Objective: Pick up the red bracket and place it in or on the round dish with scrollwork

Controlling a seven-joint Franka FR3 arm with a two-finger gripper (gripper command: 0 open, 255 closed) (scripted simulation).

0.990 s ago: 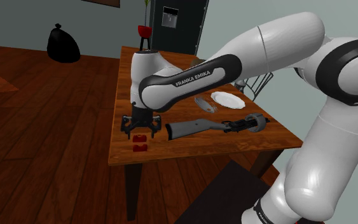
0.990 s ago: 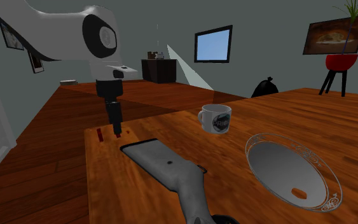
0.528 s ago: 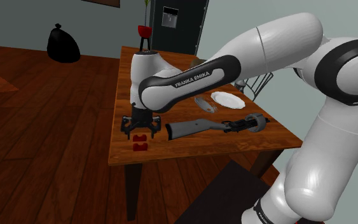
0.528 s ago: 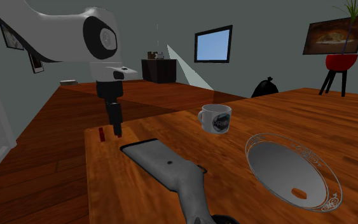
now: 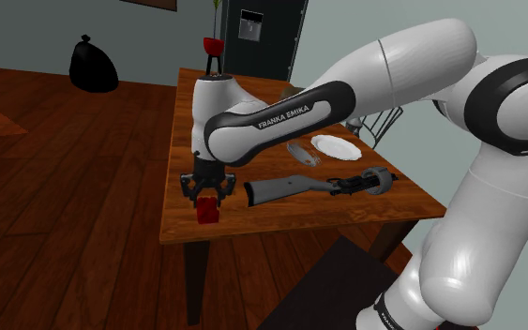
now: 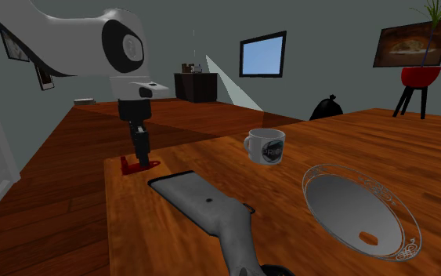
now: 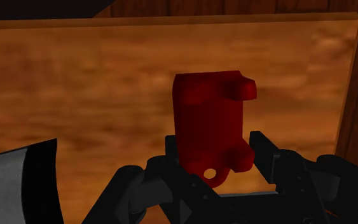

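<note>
The red bracket (image 7: 209,121) is being gripped firmly by the pincer (image 7: 213,151) at the bench (image 6: 128,223) corner, and it should be being raised clear of the grey tool (image 6: 211,210) before being carried to the round dish (image 6: 344,200), well apart

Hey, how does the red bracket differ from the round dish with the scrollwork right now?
The red bracket is small, blocky and deep red; the round dish is far wider, shallow and pale grey with a scrollwork rim. The bracket is clasped in the gripper, while the dish lies flat and free. Both are at the same wooden table.
</note>
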